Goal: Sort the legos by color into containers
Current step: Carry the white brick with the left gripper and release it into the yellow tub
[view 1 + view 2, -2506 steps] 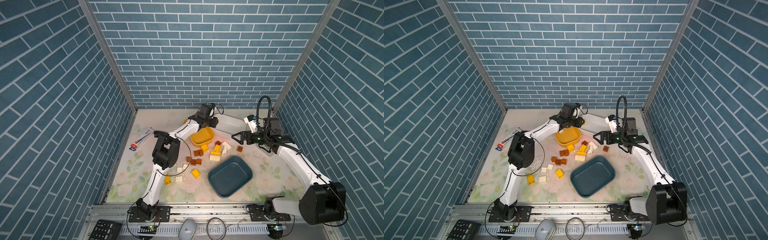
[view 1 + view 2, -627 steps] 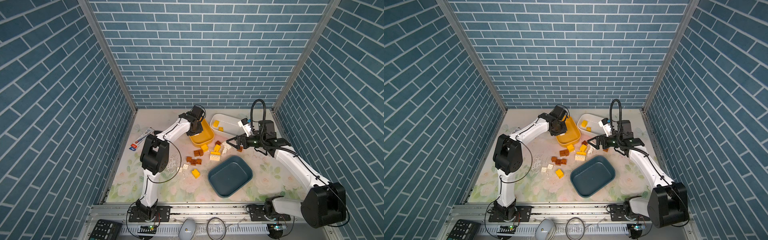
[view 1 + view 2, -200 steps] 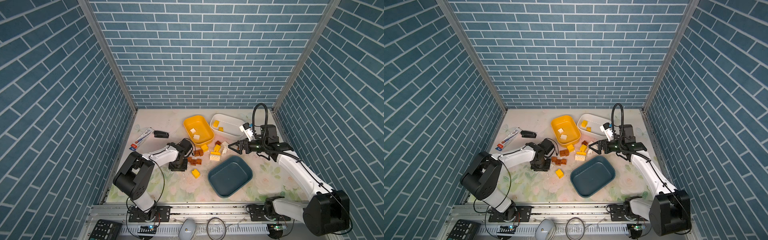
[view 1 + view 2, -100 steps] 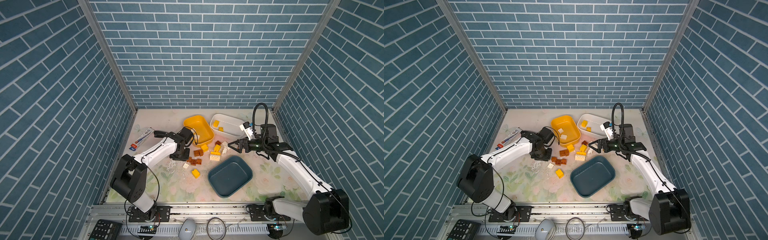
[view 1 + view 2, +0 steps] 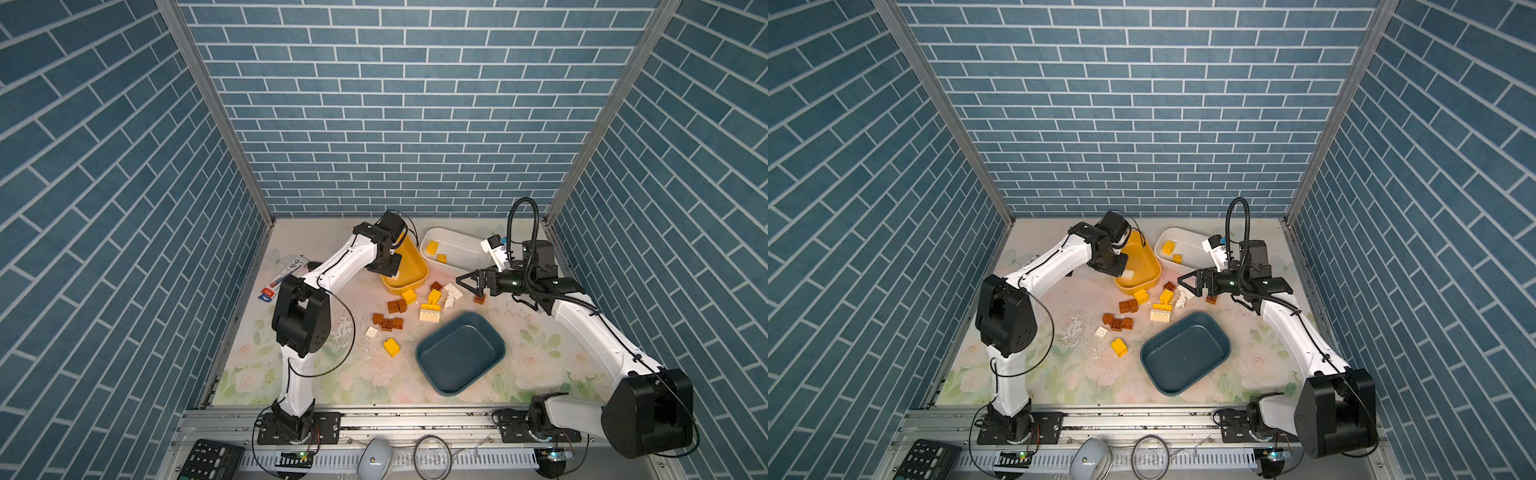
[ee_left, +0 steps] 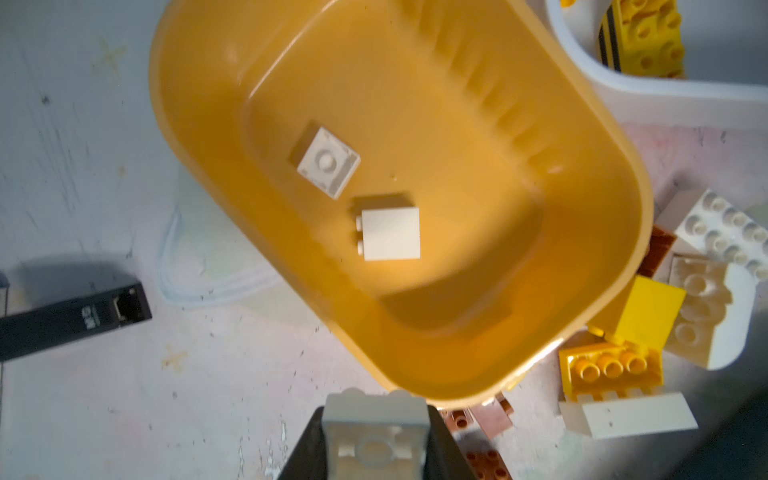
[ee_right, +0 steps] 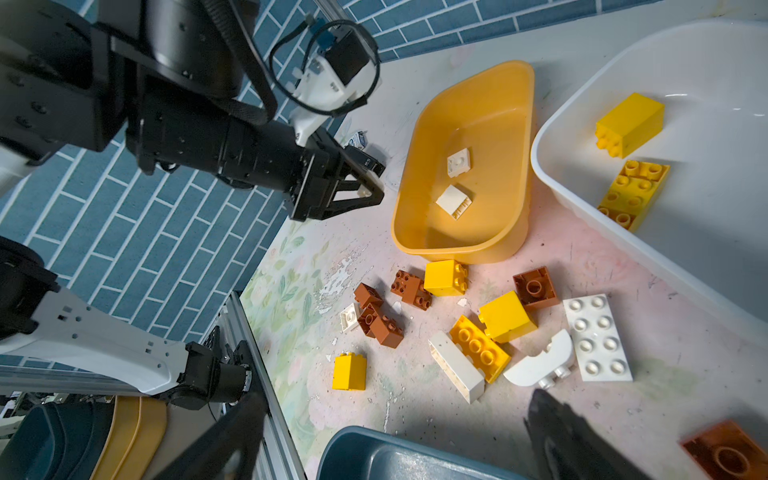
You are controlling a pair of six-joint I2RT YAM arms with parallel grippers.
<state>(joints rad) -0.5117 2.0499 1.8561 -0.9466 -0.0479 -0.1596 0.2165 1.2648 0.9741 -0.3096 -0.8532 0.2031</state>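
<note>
My left gripper is shut on a small white lego and hovers just outside the near rim of the yellow tub. Two white legos lie inside that tub. The white tub holds two yellow legos. The teal tub shows no bricks inside. Loose brown, yellow and white legos lie scattered between the tubs. My right gripper is open above the white and yellow bricks, holding nothing; a brown lego lies beside it.
A black stapler and a printed tube lie left of the yellow tub. The blue brick walls close in on both sides. A remote and a mouse sit past the front rail.
My left gripper has lifted away from the loose bricks at the table's middle and swung back toward the yellow tub, still shut on the white lego. The right arm has barely moved.
</note>
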